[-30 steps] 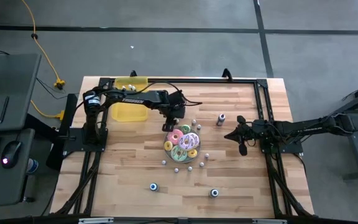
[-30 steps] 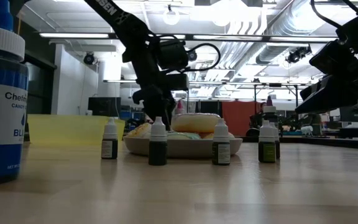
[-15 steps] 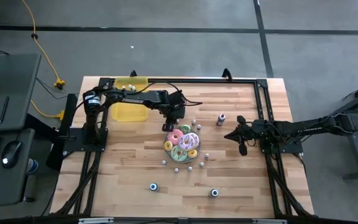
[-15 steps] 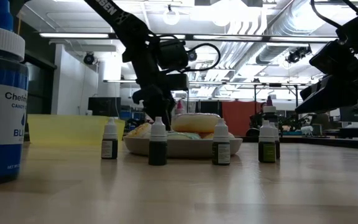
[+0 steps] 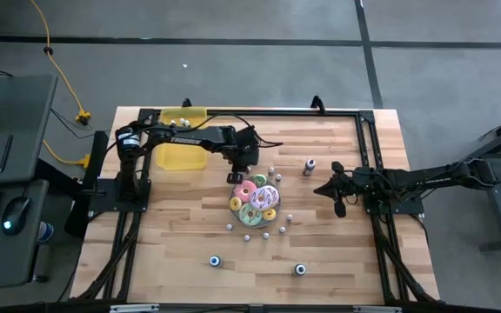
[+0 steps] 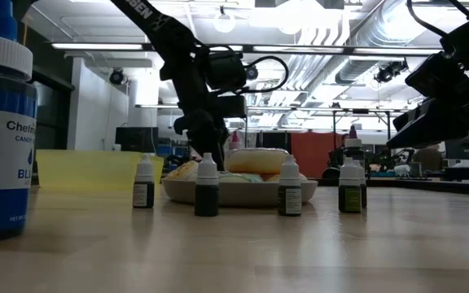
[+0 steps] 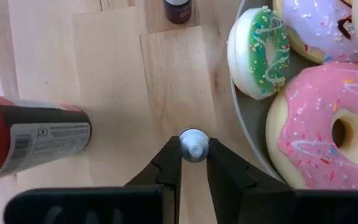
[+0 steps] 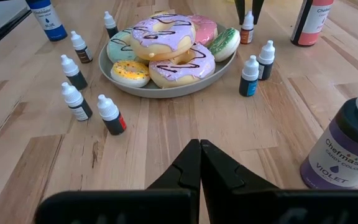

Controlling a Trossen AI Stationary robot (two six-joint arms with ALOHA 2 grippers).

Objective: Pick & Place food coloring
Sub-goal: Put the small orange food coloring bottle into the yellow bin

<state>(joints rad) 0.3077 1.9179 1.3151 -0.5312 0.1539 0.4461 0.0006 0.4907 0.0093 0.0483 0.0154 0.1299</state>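
a: where does the small bottle point(image 7: 193, 144) sit?
b: upright between the left gripper point(image 7: 193, 157) fingers, clamped at its cap, just beside the doughnut plate point(image 7: 248, 127).
a: and the right gripper point(image 8: 199, 163)?
b: pinched together on nothing, well apart from it.

Pink sprinkled doughnut point(image 7: 328, 134), green-striped white doughnut point(image 7: 260, 53), yellow bin point(image 5: 181, 148), pale wooden table point(image 5: 337, 261)

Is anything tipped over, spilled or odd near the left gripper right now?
No: a red bottle stands on the table beside the left gripper, and the small bottles around the doughnut plate stand upright. No spill shows. The left gripper is closed on a small bottle's cap.
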